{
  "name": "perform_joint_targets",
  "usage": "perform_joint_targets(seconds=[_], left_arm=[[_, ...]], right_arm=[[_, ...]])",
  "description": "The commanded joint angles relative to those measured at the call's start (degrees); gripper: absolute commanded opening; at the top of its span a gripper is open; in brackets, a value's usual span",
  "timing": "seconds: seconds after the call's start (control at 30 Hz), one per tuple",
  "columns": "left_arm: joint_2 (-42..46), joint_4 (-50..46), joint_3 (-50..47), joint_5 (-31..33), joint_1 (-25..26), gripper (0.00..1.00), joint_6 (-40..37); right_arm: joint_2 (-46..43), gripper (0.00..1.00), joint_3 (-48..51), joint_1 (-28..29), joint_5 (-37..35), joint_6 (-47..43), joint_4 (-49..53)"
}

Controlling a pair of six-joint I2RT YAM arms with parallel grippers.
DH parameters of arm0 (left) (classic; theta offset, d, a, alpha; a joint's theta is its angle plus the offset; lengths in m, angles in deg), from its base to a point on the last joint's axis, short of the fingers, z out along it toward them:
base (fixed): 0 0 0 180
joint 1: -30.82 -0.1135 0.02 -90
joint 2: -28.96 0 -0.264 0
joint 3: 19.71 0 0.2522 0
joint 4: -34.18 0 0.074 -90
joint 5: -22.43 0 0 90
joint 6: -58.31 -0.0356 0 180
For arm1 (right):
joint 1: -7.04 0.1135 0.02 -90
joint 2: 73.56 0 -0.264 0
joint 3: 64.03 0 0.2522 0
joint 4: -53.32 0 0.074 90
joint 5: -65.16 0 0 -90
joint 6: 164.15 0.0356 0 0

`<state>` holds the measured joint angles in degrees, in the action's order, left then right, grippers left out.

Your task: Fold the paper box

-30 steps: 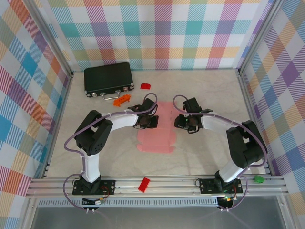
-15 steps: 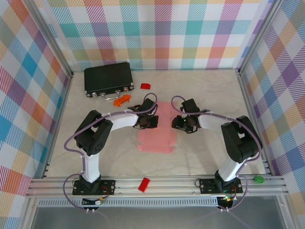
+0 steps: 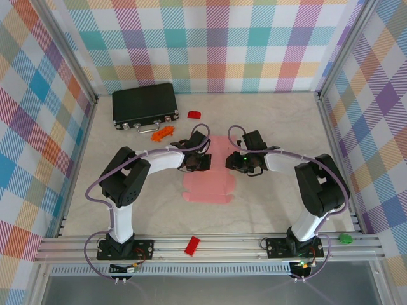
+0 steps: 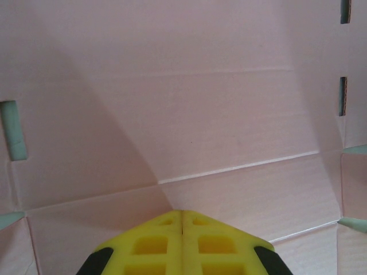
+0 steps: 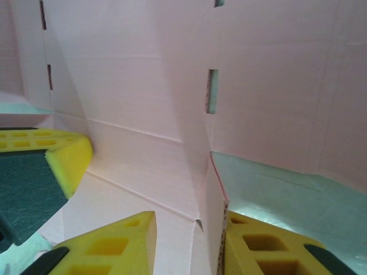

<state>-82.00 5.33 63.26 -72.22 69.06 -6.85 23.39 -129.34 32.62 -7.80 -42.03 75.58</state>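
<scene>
The paper box [image 3: 208,185] is a pale pink die-cut sheet lying mostly flat mid-table. My left gripper [image 3: 203,162] rests at its left edge; in the left wrist view its yellow fingertips [image 4: 182,213] are shut together, tip down on the creased card [image 4: 200,114], holding nothing. My right gripper [image 3: 238,164] is at the sheet's right edge. In the right wrist view it [image 5: 189,222] stands open astride a raised side flap [image 5: 213,195]. The flap lies against the right finger [image 5: 264,246], and the other finger [image 5: 114,240] is apart from it. The left gripper's finger [image 5: 63,160] shows there too.
A black case [image 3: 145,105] lies at the back left, with a red piece [image 3: 194,114] and an orange piece [image 3: 164,132] near it. Another red piece [image 3: 192,245] sits on the front rail, and a green object [image 3: 345,239] at the right. Plaid walls enclose the table.
My right gripper has shifted a little left onto the sheet's right edge and its jaws have narrowed. The left arm has not moved.
</scene>
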Motion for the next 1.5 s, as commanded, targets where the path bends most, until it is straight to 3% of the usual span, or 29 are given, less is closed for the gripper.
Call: perform_joint_targets(seconds=[0.0, 0.57, 0.87, 0.93, 1.1, 1.2, 1.37, 1.47], left_arm=[[-1.9, -3.6, -1.1, 1.2, 0.6, 0.00, 0.6], [-2.1, -3.8, -0.2, 0.7, 0.6, 0.00, -0.1], [0.0, -7.4, 4.0, 0.8, 0.6, 0.00, -2.2], [1.0, -8.8, 5.5, 0.9, 0.5, 0.05, -2.8], [4.6, -11.7, 7.9, 1.6, 0.6, 0.24, -4.2], [7.4, -12.6, 6.9, 2.2, 0.6, 0.30, -4.3], [13.2, -11.1, -0.1, 1.7, 0.6, 0.29, -1.5], [15.9, -9.2, -5.5, -0.3, 0.6, 0.22, 1.0]], right_arm=[[1.2, 0.32, -1.7, 1.0, 3.2, -1.5, -1.8], [5.8, 0.27, -4.6, 1.8, 5.1, -0.5, -2.4], [-1.2, 0.27, -5.2, 1.8, -3.8, -3.3, 4.9], [-2.6, 0.27, -6.2, 1.8, -6.6, -4.4, 7.9], [-3.2, 0.28, -9.8, 0.9, -10.7, -7.8, 13.2], [-2.0, 0.28, -12.4, -0.2, -10.9, -10.1, 14.9], [4.0, 0.29, -22.4, -1.5, -9.6, -15.7, 19.3], [9.3, 0.29, -30.0, -1.6, -8.3, -18.8, 22.7]])
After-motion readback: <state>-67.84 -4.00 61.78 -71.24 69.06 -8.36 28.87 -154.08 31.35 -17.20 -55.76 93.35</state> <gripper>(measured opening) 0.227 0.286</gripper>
